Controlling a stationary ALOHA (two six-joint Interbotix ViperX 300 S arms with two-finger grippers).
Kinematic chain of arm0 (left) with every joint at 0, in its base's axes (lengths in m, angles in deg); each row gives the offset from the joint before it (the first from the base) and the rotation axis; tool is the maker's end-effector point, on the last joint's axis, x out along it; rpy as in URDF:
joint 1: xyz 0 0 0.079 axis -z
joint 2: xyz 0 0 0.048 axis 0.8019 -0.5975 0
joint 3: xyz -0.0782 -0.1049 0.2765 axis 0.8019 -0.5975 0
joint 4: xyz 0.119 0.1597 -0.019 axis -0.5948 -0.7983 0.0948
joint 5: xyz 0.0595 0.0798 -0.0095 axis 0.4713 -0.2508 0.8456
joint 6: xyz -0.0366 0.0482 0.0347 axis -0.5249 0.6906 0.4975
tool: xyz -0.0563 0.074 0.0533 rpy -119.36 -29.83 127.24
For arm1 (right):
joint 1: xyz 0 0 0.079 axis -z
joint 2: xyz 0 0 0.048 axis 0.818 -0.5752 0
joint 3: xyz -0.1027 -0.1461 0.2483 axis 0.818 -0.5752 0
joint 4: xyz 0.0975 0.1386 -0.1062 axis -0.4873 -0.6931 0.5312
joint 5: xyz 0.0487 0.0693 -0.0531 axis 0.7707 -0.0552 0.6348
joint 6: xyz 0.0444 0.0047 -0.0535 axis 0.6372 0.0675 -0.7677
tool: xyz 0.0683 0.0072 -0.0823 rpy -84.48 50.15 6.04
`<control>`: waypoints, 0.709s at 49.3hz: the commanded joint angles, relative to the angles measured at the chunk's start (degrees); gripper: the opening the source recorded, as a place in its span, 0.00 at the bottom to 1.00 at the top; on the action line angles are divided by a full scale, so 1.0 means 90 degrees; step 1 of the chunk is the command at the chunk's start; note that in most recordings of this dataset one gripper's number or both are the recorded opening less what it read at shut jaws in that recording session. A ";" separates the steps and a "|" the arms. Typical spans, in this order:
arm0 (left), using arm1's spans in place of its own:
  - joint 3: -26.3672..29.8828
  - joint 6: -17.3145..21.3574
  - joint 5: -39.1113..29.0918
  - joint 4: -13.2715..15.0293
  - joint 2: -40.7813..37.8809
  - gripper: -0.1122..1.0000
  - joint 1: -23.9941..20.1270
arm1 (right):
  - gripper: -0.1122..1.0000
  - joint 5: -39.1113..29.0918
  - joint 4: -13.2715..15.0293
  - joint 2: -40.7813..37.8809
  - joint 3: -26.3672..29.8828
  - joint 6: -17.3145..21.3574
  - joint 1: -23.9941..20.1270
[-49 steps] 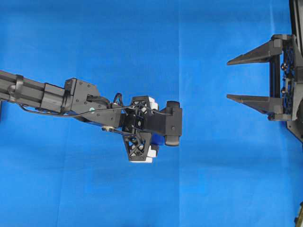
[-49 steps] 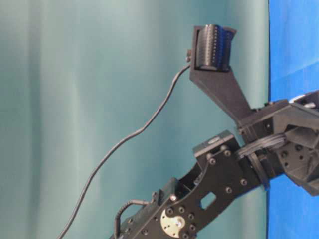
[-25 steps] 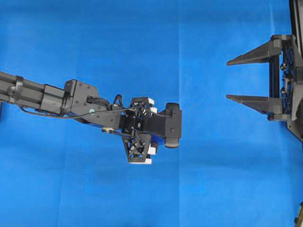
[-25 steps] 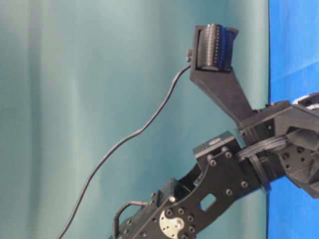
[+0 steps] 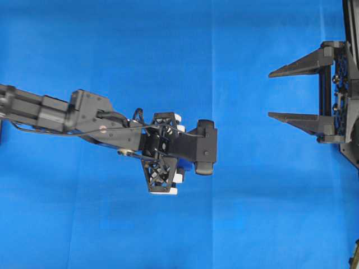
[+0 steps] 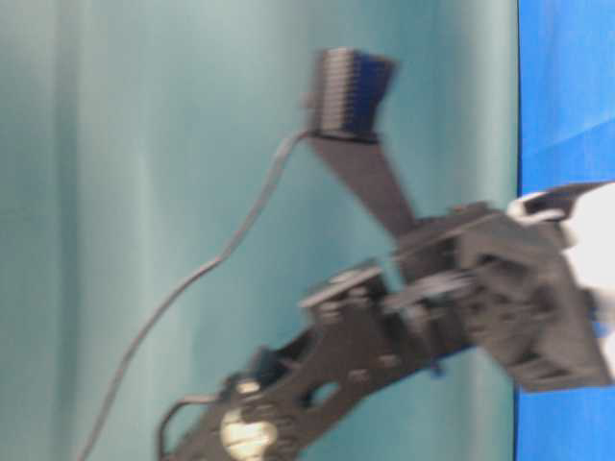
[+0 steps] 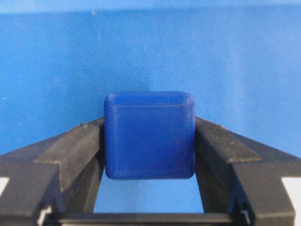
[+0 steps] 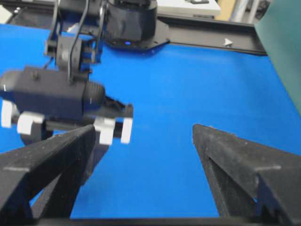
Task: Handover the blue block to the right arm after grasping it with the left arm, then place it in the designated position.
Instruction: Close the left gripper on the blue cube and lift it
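Left gripper (image 7: 149,136) clamps the block (image 7: 149,135); right gripper (image 5: 280,95) waits wide open

In the left wrist view the block sits squarely between the two black fingers (image 7: 70,150), each pressed against one of its side faces, with the blue cloth (image 7: 150,52) behind it. From overhead the left arm (image 5: 90,115) reaches in from 9 o'clock toward the middle of the cloth, its wrist camera and gripper body partly covering the block, so only part of the cube can be seen there. The right gripper rests at 3 o'clock, well apart from the left one, fingers spread with nothing between them and tips pointing toward 9 o'clock. The table-level view is blurred; only the left arm's dark links and a cable (image 6: 192,288) can be made out
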 commanded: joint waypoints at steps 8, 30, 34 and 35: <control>0.0186 0.0000 -0.0264 -0.0020 0.0928 0.54 0.0020 | 0.98 0.0020 -0.0020 -0.0029 0.0156 0.0010 0.0020; 0.0400 0.0010 -0.0938 -0.0039 0.1846 0.54 -0.0029 | 0.98 0.0000 -0.0020 -0.0029 0.0156 0.0010 0.0020; 0.0488 0.0010 -0.1074 -0.0039 0.1934 0.54 -0.0029 | 0.98 0.0000 -0.0020 -0.0029 0.0156 0.0010 0.0020; 0.0508 0.0010 -0.1113 -0.0039 0.1953 0.54 -0.0029 | 0.98 0.0000 -0.0020 -0.0029 0.0156 0.0010 0.0020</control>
